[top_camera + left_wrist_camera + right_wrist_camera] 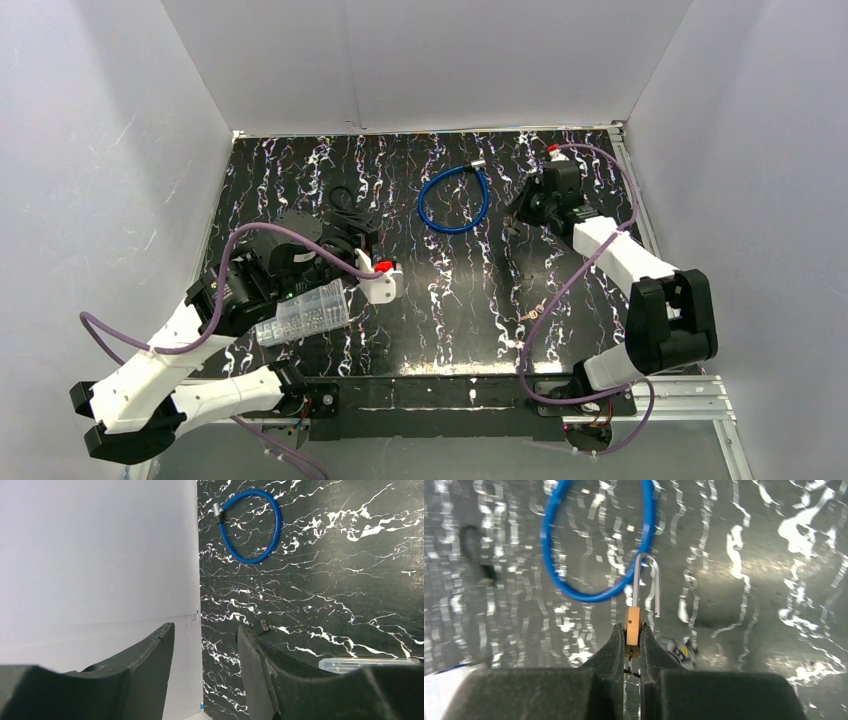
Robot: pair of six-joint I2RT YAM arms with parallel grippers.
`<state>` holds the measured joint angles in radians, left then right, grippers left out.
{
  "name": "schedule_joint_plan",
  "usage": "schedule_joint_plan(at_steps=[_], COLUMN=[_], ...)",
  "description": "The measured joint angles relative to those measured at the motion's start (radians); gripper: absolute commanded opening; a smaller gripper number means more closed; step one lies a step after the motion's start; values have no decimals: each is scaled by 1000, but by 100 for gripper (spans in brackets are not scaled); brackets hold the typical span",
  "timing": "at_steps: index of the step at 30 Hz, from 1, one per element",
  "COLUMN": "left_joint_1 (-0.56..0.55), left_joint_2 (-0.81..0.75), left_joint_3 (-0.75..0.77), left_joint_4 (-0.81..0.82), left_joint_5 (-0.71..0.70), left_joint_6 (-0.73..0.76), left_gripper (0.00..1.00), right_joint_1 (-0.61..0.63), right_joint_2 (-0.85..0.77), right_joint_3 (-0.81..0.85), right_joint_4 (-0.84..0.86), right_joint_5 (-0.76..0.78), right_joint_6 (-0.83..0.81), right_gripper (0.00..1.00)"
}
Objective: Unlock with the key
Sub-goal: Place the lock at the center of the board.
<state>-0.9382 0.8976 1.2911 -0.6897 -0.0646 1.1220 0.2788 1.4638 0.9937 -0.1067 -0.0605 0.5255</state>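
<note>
Right end effector is clamped on the brass padlock. It's only pinching the thin body, and the shackle sticks out ahead with one leg free, so I'd call it unlocked.

My worry is that the pinch is narrow, so any bump could twist the padlock out. The free leg also sits right in front of the blue cable. Pushing forward could hook it and drag the loop.

Left end effector has its fingers apart with nothing between them. The wall is close on one side, so swinging that way risks a scrape. The bare tabletop on its other side is the open room.

What looks like the key lies behind the right end effector, toward the bases.
</note>
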Motion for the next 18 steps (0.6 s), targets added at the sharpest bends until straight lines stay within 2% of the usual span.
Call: schedule_joint_plan(at_steps=[4, 8, 18], left_joint_1=[0, 0, 0], left_joint_2=[-5, -6, -28], left_joint_3=[0, 0, -8], left_joint_4=[-5, -15, -28], left_joint_5=[-2, -4, -13], left_joint_6=[-19, -24, -22], left_gripper=[49, 49, 49], right_joint_1=[0, 0, 0], right_joint_2=[20, 49, 163], right_joint_3=[-44, -50, -90], right_joint_4=[-37, -56, -7], right_joint_5=[100, 133, 29], right_joint_6=[-33, -31, 47], right_gripper=[1, 1, 1])
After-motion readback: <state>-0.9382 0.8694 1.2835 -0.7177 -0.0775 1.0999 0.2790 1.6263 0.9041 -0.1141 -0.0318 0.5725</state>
